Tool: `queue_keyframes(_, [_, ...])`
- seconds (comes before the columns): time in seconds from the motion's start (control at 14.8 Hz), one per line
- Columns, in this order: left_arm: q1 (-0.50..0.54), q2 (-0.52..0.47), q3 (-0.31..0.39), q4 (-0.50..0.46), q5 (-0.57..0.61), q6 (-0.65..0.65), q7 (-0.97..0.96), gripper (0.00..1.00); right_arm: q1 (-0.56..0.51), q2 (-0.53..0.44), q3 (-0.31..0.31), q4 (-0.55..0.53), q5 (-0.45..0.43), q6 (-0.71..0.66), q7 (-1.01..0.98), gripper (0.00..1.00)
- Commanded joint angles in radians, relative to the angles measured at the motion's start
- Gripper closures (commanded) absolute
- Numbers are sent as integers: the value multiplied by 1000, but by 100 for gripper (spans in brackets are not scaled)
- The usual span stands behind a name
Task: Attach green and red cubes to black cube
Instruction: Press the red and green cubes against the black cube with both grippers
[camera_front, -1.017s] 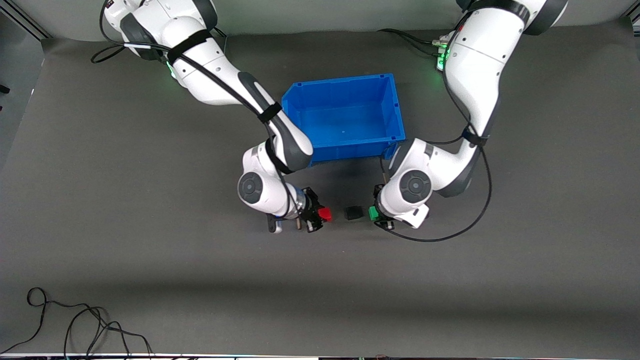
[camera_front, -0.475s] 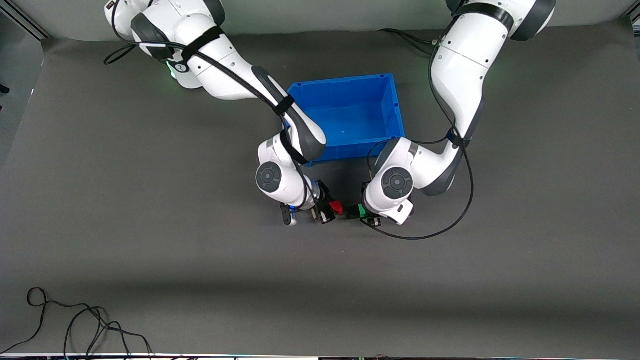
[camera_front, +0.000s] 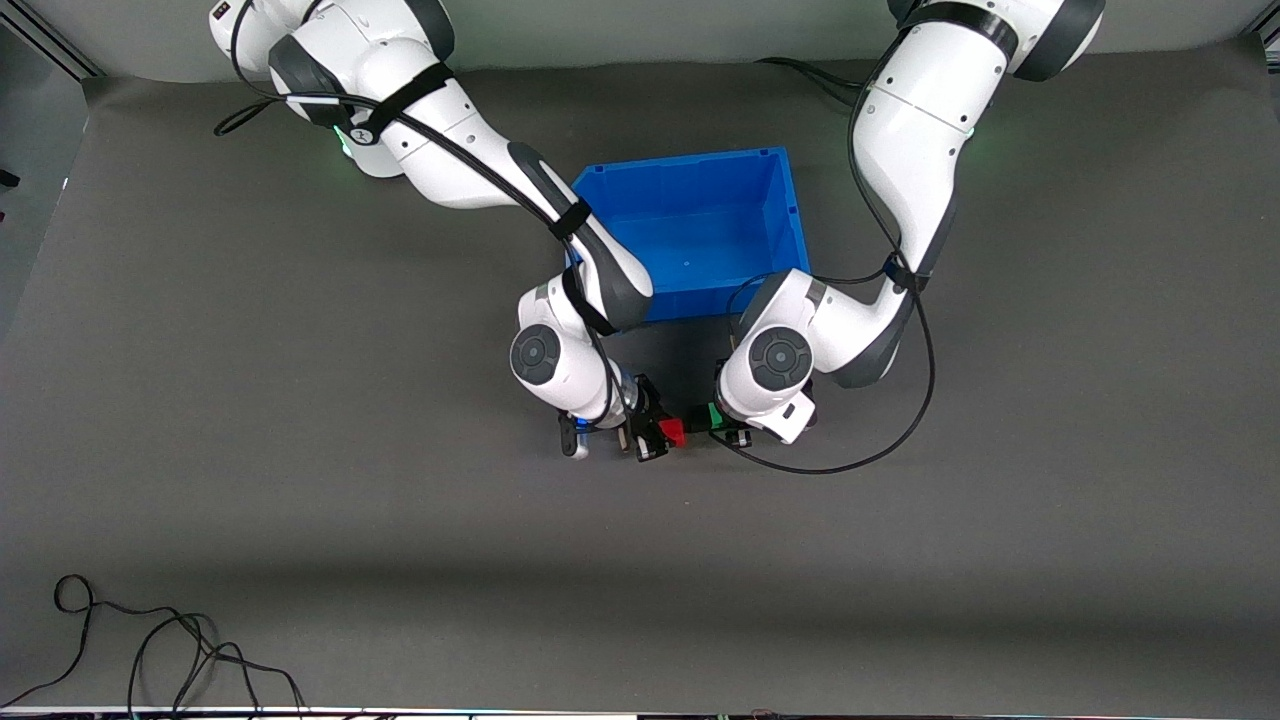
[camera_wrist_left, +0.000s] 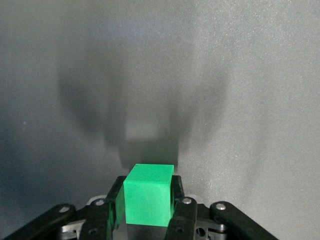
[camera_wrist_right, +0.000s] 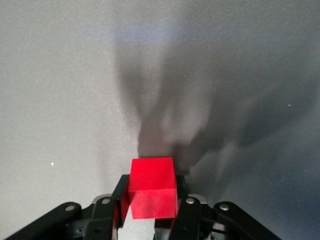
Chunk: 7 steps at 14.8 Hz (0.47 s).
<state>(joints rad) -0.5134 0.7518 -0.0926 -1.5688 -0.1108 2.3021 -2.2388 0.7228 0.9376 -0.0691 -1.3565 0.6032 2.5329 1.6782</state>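
From the front view, your right gripper (camera_front: 668, 434) clamps the red cube (camera_front: 673, 432) and your left gripper (camera_front: 722, 422) the green cube (camera_front: 713, 414), with the black cube (camera_front: 697, 424) between them on the tabletop (camera_front: 300, 500), nearer the camera than the blue bin (camera_front: 790, 215); press level, open room all round. Left wrist view: jaws gripping green. Right wrist view: jaws gripping red.

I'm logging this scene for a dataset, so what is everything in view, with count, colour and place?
red cube: one, red, held in the right hand, beside the black cube.
green cube: one, green, held in the left hand, beside the black cube.
black cube: one, black, between the red and green cubes, mostly hidden.
bin: one, blue, farther from the front camera than the cubes.
mat: one, grey, covering the table.
cable: one, black, at the mat's near edge.
right hand: shut on the red cube.
left hand: shut on the green cube.
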Motion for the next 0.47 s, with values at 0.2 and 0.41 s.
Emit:
queue_keyframes(0.2, [-17,12,17,27,-4,7,-25,83,18,15,-8,37,-31,1,29,67])
queue_keyframes(0.41, [-17,12,17,27,8,5,-22,43,20,13,-8,33,-43,-6,29,32])
